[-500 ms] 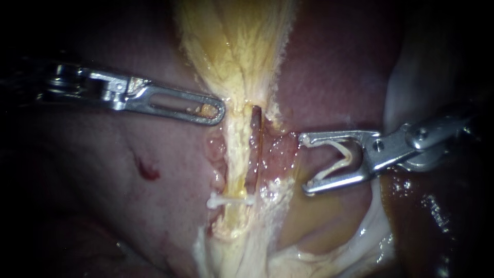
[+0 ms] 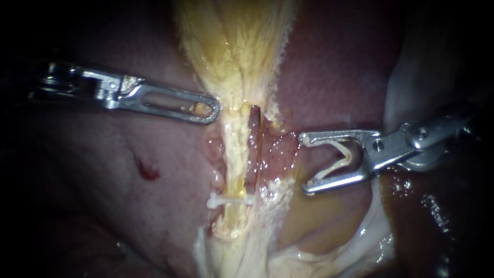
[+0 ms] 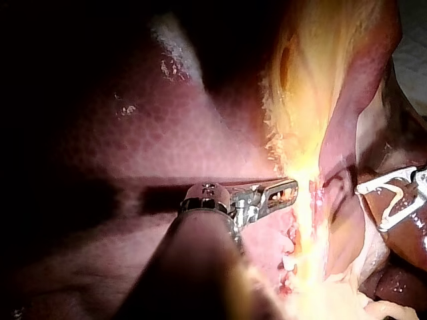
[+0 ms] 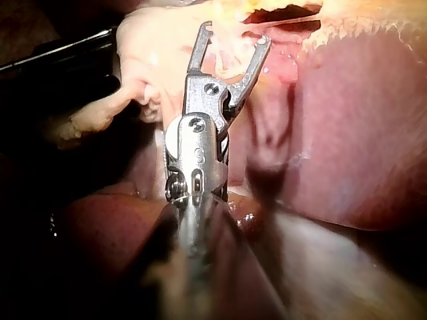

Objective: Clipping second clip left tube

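Two tubes run down the middle of the endoscope view. The pale yellow left tube (image 2: 234, 154) carries a white clip (image 2: 229, 200) low down. Beside it lies the darker red right tube (image 2: 253, 154). My left instrument (image 2: 208, 110) has its slotted jaws shut, tip gripping the left edge of the yellow tissue at the top of the left tube; it also shows in its wrist view (image 3: 283, 192). My right instrument (image 2: 305, 164) (image 4: 235, 35) stands right of the tubes, jaws wide apart, holding a white V-shaped clip (image 2: 337, 157) between them. No tube lies between those jaws.
Yellow fatty tissue (image 2: 236, 46) fans out above the tubes. Dark red liver (image 2: 103, 170) with a small blood spot (image 2: 146, 170) fills the left. Pale tissue (image 2: 411, 77) and pooled brown fluid (image 2: 427, 206) lie at the right, under my right instrument.
My left instrument has drawn back a little to the left, drawing the yellow tissue along. My right instrument and its clip have not moved.
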Action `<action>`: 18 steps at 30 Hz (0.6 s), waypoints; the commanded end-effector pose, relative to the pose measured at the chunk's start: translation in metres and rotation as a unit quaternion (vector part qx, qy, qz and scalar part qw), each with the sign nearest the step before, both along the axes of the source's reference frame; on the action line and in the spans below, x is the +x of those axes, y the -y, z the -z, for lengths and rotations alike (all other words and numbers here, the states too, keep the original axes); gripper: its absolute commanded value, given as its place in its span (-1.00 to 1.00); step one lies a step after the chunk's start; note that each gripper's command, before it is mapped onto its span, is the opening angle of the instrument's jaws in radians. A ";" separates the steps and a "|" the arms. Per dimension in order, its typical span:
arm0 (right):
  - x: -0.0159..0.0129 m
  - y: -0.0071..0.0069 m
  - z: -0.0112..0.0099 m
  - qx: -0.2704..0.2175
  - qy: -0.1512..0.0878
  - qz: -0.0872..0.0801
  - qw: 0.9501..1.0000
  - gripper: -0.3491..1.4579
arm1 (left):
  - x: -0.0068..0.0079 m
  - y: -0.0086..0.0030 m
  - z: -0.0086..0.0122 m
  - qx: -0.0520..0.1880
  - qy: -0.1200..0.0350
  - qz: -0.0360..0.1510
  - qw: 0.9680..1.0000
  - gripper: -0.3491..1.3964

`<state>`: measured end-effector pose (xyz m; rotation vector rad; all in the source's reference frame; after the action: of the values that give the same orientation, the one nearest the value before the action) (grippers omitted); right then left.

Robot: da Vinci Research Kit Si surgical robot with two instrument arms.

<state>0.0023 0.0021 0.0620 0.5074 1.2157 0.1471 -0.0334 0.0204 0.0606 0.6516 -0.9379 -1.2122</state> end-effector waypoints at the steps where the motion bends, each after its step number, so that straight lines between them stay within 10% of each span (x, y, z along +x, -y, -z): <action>1: 0.0000 0.0000 0.0000 0.000 0.000 0.000 1.000 -0.06 | 0.0004 -0.0002 0.0005 0.001 0.000 0.001 1.000 -1.00; 8: 0.0000 0.0000 0.0000 0.000 -0.001 -0.001 1.000 -0.06 | 0.0035 -0.0018 0.0050 -0.002 0.002 0.020 1.000 -1.00; 18: 0.0003 0.0001 0.0001 0.001 -0.005 -0.003 1.000 -0.06 | 0.0038 -0.0015 0.0055 -0.002 0.003 0.022 1.000 -1.00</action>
<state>0.0027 0.0020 0.0619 0.5064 1.2261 0.1509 -0.0296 0.0219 0.0551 0.6350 -0.9628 -1.2472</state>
